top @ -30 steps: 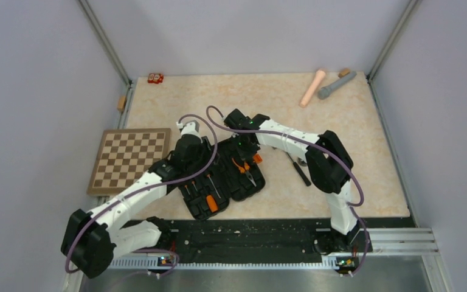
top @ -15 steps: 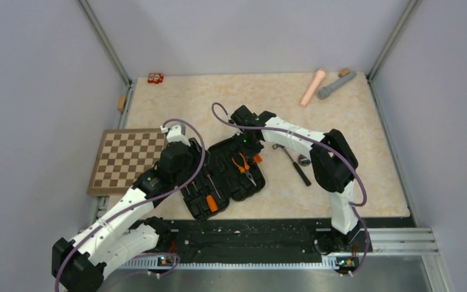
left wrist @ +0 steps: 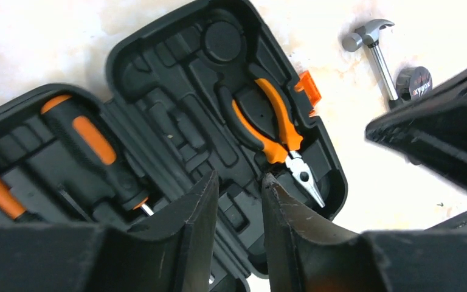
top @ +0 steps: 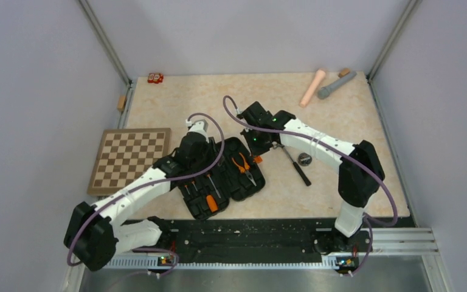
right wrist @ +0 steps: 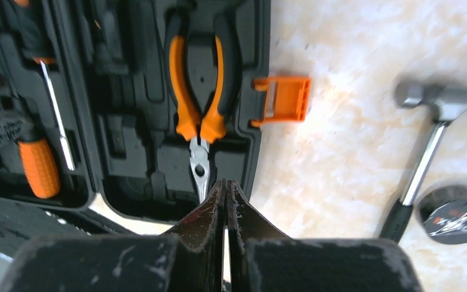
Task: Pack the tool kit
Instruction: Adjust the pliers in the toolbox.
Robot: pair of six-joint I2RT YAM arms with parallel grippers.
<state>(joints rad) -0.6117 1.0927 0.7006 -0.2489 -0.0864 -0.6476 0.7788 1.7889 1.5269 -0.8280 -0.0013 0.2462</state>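
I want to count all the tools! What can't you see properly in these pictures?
Top view: the left arm covers part of the tool case; slots beneath are hidden.
Left wrist view: the right arm hides the hammer handle's end.
Right wrist view: the round black disc's label is blurred.
Top view: red thing at the back, too small to name.

walls [top: 36,91]: plain lilac-grey | tabletop [top: 231,97]: beige marbled | corner posts [top: 105,45]: seemingly aluminium | light: even, soft
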